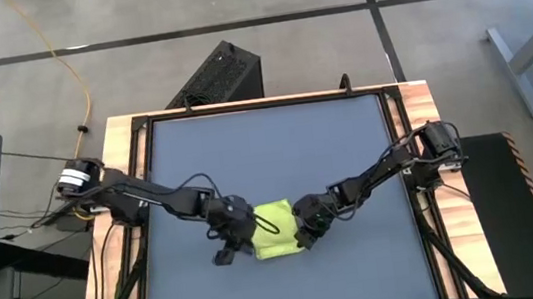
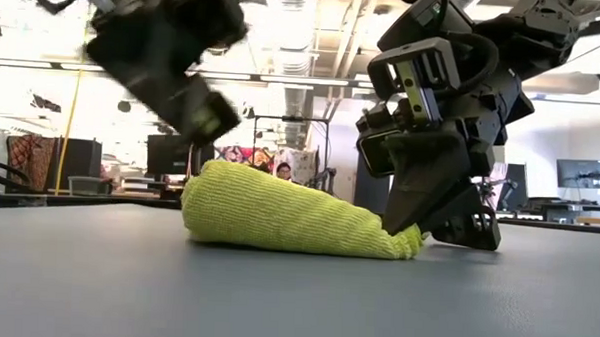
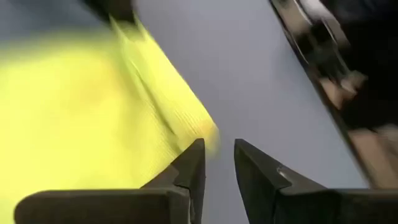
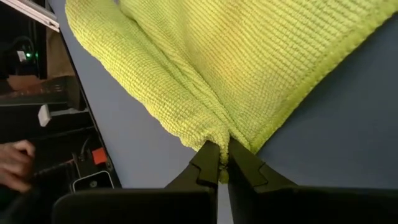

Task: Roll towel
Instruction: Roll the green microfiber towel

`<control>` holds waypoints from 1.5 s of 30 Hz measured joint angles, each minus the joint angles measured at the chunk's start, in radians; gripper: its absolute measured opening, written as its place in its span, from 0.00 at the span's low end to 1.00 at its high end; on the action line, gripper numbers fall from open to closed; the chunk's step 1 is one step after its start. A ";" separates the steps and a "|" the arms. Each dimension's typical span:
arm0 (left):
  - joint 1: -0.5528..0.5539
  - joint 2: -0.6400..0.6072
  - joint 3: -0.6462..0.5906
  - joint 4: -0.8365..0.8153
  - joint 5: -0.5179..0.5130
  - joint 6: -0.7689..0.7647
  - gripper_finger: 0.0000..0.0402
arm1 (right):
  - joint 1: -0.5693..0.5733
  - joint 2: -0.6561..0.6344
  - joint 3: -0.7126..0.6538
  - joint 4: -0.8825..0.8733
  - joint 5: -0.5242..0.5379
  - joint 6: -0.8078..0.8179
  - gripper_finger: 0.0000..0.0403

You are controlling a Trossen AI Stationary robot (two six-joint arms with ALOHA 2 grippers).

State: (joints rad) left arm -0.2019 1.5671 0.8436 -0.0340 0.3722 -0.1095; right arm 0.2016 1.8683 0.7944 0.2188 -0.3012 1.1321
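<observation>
Across the middle of the table (image 1: 267,149), a little toward its near edge, both arms reach inward from the two sides and meet at the towel (image 1: 276,231). Its dark blue-grey surface is framed by wooden side boards and black rails.

Between the two grippers lies the lime towel, partly rolled — in the low view it (image 2: 278,220) forms a fat hump at one end that tapers down to a thin tip at the other, resting on the table.

On the towel's right side, the right gripper (image 4: 219,163) has its fingers pinched together on a gathered fold at the towel's edge; the cloth bunches into a ridge that runs away from the fingertips, with a flatter layer spreading beside it. In the low view this gripper (image 2: 425,233) is down at the table, at the tapered tip.

On the left side, the left gripper (image 3: 219,163) hovers just off the towel's corner with a narrow gap between its fingers, nothing between them. In the low view it (image 2: 197,110) hangs blurred above the thick end, clear of the cloth.
</observation>
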 joint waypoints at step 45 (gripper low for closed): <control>-0.002 0.202 0.002 0.201 -0.085 0.046 0.00 | -0.019 0.001 -0.002 0.070 0.020 0.004 0.13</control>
State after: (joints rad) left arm -0.2035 1.7691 0.8455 0.1669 0.2874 -0.0635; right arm 0.1827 1.8694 0.7925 0.2893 -0.2807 1.1365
